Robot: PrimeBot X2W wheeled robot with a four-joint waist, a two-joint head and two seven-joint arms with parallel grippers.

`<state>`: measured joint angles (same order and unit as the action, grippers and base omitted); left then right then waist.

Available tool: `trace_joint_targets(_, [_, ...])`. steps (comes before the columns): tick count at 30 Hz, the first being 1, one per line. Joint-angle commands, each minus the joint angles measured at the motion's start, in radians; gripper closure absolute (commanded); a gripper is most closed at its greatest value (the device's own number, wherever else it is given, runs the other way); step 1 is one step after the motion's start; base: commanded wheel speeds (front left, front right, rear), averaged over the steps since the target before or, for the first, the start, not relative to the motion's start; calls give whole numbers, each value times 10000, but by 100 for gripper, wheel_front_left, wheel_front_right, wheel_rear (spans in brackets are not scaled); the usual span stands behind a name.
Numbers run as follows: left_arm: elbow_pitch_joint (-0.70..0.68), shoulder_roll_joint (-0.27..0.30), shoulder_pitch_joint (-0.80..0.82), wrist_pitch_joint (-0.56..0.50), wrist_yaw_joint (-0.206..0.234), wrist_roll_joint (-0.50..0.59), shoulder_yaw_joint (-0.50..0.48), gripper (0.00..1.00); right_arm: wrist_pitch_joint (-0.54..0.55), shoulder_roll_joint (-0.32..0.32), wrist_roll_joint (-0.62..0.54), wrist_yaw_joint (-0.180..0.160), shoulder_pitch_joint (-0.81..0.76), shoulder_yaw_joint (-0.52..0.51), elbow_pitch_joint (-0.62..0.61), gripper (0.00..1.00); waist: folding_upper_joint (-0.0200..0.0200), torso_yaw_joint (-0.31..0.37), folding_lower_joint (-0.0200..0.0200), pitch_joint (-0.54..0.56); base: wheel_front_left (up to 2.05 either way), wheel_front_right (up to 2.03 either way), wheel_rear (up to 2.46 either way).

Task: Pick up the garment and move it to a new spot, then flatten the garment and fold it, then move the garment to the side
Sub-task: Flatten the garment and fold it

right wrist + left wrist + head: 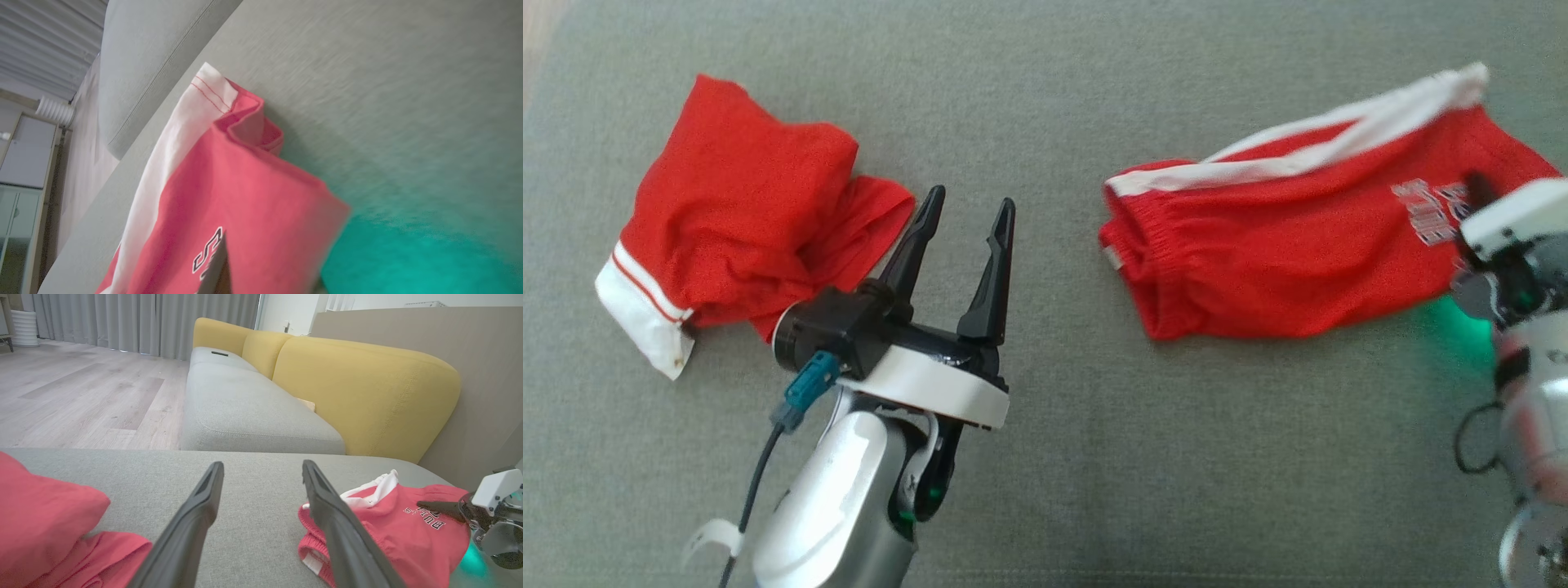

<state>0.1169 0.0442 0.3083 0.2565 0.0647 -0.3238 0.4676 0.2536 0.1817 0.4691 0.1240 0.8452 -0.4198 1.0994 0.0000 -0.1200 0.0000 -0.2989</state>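
Head view: red shorts (pixel 1282 253) lie right on the grey sofa seat (pixel 1054 457), right gripper (pixel 1476 196) jaws pinching them. The left gripper (pixel 972 198) jaws spread wide beside another red garment (pixel 735 204).

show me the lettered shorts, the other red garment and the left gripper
lettered shorts (pixel 1258 269), head view, red front panel
other red garment (pixel 735 196), head view, red middle
left gripper (pixel 972 198), head view, between its fingertips
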Motion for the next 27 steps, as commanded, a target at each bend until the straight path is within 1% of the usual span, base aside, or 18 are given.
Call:
trace_joint_targets(1, [-283, 60, 21, 53, -7, 48, -371, 0, -329, 295, -95, 67, -63, -73, -197, 100, 0, 144, 0, 249, 0, 0, 0])
trace_joint_targets(5, [-233, 60, -148, 53, -22, 18, -367, 0, -888, 626, -366, 67, -515, -578, 87, 100, 0, 219, 0, 592, 0, 0, 0])
trace_joint_targets(8, [-225, 60, -307, 53, -24, 4, -389, 0, -1277, 685, -584, 67, -780, -961, 264, 100, 0, 246, 0, 805, 0, 0, 0])
trace_joint_targets(13, [-266, 60, -496, 53, -33, -24, -460, 0, -1527, 567, -815, 67, -895, -1249, 366, 100, 0, 240, 0, 931, 0, 0, 0])
trace_joint_targets(18, [-300, 60, -603, 53, -59, 7, -495, 0, -1890, 326, -1063, 67, -648, -1464, 273, 100, 0, 179, 0, 929, 0, 0, 0])
trace_joint_targets(22, [-263, 60, -612, 53, -78, 23, -517, 0, -2104, -131, -1073, 67, -441, -1233, -149, 100, 0, 98, 0, 982, 0, 0, 0])
trace_joint_targets(25, [-226, 60, -644, 53, -80, 19, -536, 0, -2026, -574, -800, 67, -513, -675, -741, 100, 0, 41, 0, 1109, 0, 0, 0])
trace_joint_targets(27, [-213, 60, -682, 53, -77, 22, -552, 0, -1873, -845, -444, 67, -697, -109, -1290, 100, 0, 15, 0, 1228, 0, 0, 0])
